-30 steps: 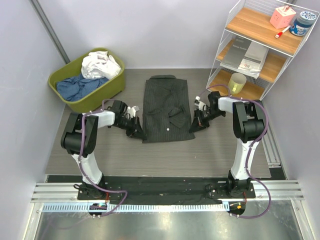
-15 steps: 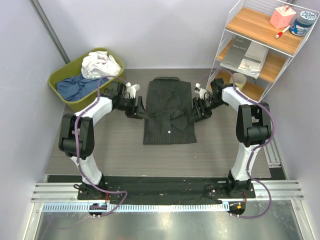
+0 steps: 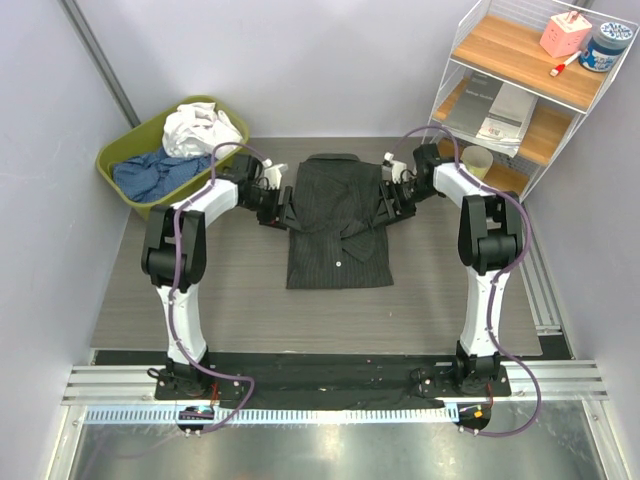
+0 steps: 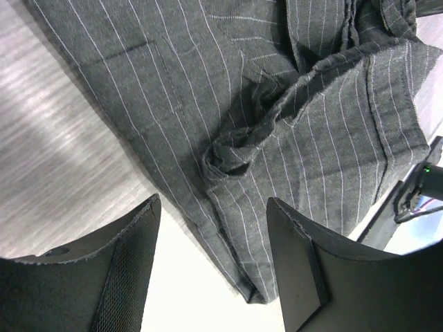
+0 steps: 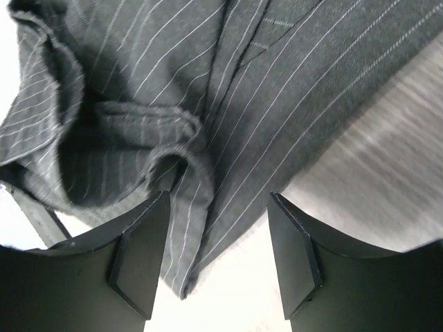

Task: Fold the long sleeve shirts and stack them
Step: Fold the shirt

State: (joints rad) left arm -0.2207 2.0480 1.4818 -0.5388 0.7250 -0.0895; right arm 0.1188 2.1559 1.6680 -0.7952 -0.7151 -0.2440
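My left end effector (image 3: 278, 205) sits at the left edge of the dark pinstriped shirt (image 3: 335, 225), and my right end effector (image 3: 387, 200) at its right edge, both level with the upper half of the garment. The shirt lies lengthwise in the middle of the table (image 3: 230, 290), collar at the far end and sleeves folded in over the body. In both wrist views my fingers (image 4: 124, 270) stand apart with nothing pinched, and the bunched, doubled fabric edge shows in the gap between them. A green basket (image 3: 125, 165) holding white and blue clothes stands at the far left corner.
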